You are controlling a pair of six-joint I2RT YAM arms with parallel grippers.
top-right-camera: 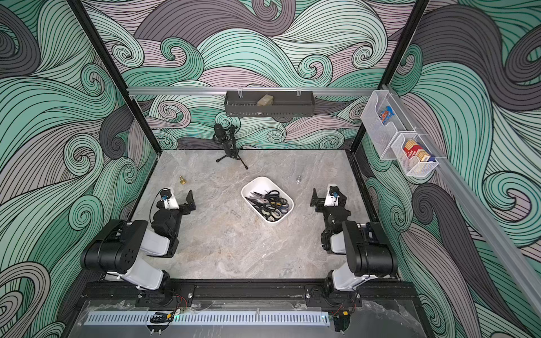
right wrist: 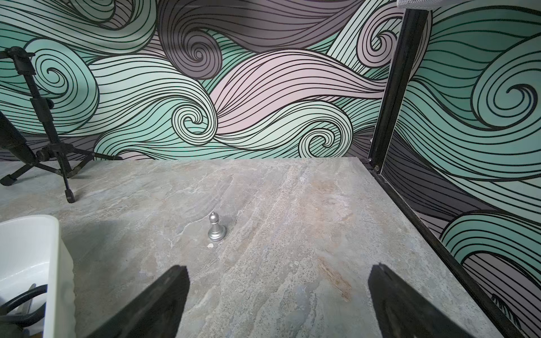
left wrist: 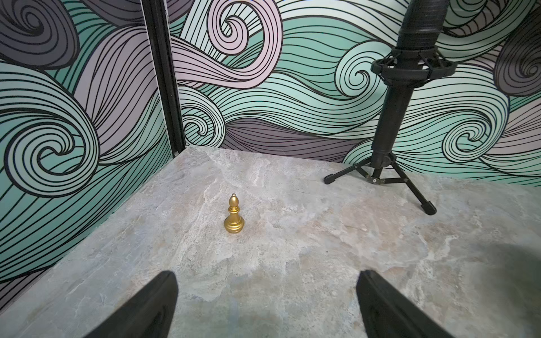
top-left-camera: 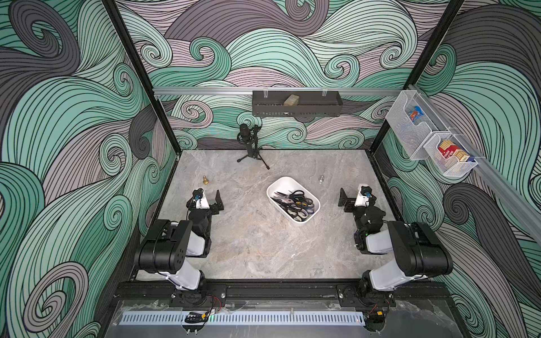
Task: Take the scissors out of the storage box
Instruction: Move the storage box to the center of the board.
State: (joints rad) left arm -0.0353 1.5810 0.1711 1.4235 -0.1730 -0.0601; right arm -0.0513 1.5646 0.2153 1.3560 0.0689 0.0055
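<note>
Right gripper (right wrist: 279, 267) agape, storage box (top-left-camera: 278, 183), scissors (top-left-camera: 295, 203) seemingly tangled

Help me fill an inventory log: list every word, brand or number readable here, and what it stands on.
No text is readable.
Blue-and-red packet in the upper wire basket: print too small.
Red carton in the lower wire basket: print blurred.
Scissors and storage box: no markings visible.

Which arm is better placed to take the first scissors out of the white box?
Probably right: the storage box lies nearer the open right gripper than the open left gripper.
</note>
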